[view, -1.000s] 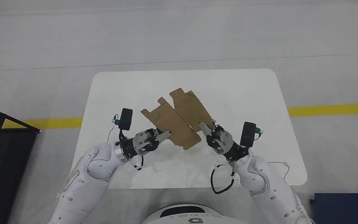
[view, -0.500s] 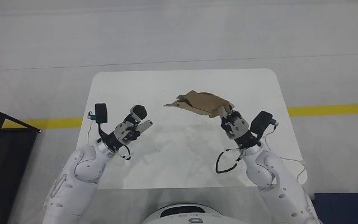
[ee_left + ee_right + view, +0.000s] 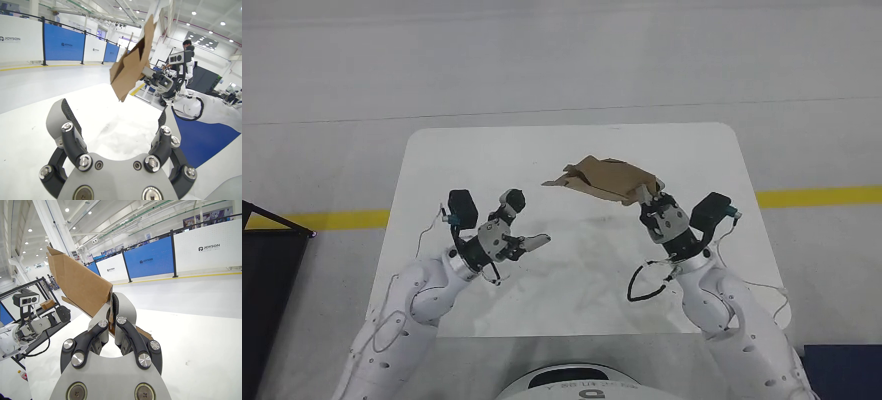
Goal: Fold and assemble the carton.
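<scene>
- One carton (image 3: 604, 180), mostly flat, is seen from the top over the worktop's (image 3: 572, 290) far right part, pinched at an edge by the right hand (image 3: 649, 205).
- The left hand (image 3: 525, 222) is held wide open and empty, well apart from the carton.
- From the left wrist, the carton is seen lifted clear of the worktop.
- From the right wrist, the jaws are seen closed on a cardboard edge.
- Little is judged done: no box shape is formed; opening, flap folding and closing are left.

Carton (image 3: 607, 178) over table (image 3: 692, 160); left gripper (image 3: 527, 220) well apart.
</scene>
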